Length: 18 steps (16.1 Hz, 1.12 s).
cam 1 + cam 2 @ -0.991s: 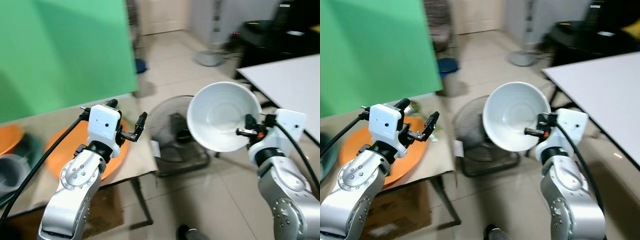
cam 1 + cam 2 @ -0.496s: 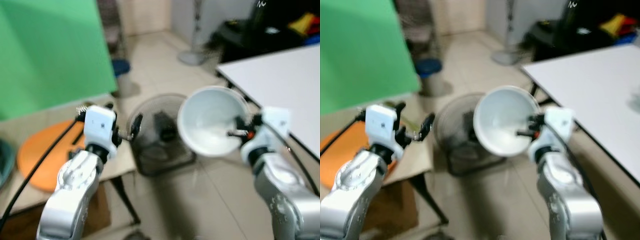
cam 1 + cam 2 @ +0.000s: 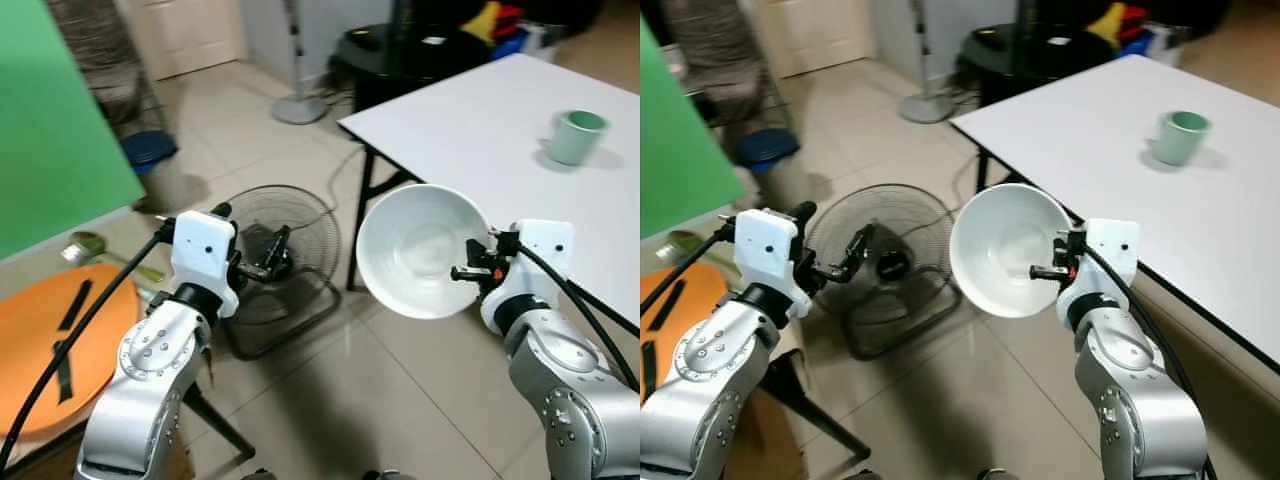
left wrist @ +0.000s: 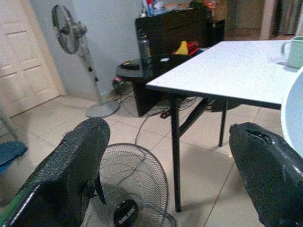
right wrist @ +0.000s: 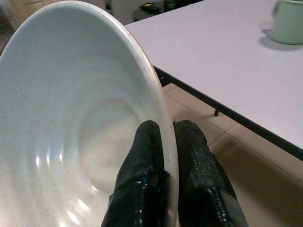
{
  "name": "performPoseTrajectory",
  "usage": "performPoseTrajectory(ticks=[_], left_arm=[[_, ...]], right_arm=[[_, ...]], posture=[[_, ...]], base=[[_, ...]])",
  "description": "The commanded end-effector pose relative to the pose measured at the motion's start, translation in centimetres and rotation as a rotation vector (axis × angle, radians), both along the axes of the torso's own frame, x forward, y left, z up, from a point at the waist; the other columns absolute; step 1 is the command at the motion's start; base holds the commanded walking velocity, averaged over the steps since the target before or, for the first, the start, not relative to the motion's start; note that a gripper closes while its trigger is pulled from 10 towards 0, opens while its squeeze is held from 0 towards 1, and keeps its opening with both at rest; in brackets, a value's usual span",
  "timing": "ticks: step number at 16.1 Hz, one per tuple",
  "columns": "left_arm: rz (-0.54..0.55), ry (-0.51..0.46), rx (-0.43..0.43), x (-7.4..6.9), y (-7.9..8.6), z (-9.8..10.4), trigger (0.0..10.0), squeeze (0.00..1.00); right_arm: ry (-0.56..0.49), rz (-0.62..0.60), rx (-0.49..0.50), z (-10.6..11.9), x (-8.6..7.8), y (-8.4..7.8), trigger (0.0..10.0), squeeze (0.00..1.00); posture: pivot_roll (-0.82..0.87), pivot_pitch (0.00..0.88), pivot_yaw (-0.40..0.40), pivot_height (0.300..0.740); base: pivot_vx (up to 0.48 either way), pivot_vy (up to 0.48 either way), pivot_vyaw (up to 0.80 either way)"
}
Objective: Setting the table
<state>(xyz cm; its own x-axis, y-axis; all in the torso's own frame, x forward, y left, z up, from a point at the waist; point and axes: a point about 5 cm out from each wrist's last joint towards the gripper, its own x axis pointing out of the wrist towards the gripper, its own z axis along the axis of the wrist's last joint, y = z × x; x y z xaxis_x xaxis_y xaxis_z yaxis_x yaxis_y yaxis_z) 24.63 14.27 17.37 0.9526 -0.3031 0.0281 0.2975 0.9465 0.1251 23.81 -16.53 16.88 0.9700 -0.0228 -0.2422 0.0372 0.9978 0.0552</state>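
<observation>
White table far right, green cup standing on it. White bowl tipped on edge, held up near the table's near-left corner, above the floor. Right gripper raised, pinching the bowl's right rim. Left gripper raised at left, fingers spread, empty, before a floor fan.

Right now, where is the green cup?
The green cup stands on the white table, toward its far right part in the head views, beyond the white bowl that the right gripper holds by the rim.
</observation>
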Motion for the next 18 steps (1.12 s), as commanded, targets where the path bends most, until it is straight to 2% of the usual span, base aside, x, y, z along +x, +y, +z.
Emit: performPoseTrajectory(ticks=[1,5,10,14,18], left_arm=[[0.008,0.01,0.007,0.2,0.3,-0.1,10.0,0.0],[0.014,0.01,0.005,0.4,0.5,-0.1,10.0,0.0],[0.013,0.013,-0.002,0.5,0.6,-0.1,10.0,0.0],[0.01,0.014,-0.004,0.5,0.6,-0.1,10.0,0.0],[0.004,0.014,-0.002,0.4,0.6,-0.2,10.0,0.0]], right_arm=[[-0.062,0.012,0.012,1.1,0.2,0.4,10.0,0.0],[-0.145,-0.022,0.011,2.2,0.7,0.3,10.0,0.0],[-0.155,-0.032,0.006,2.0,0.7,0.1,10.0,0.0],[-0.153,-0.023,-0.001,1.9,0.8,0.4,10.0,0.0],[-0.159,-0.023,0.001,1.9,0.7,0.4,10.0,0.0]], posture=[[0.09,0.0,0.051,0.74],[0.09,0.0,0.051,0.74],[0.09,0.0,0.052,0.74],[0.09,0.0,0.048,0.74],[0.09,0.0,0.047,0.74]], base=[[0.0,0.0,-0.56],[0.06,0.0,0.0],[0.315,0.0,0.0],[0.332,0.0,-0.76],[0.334,0.0,0.0]])
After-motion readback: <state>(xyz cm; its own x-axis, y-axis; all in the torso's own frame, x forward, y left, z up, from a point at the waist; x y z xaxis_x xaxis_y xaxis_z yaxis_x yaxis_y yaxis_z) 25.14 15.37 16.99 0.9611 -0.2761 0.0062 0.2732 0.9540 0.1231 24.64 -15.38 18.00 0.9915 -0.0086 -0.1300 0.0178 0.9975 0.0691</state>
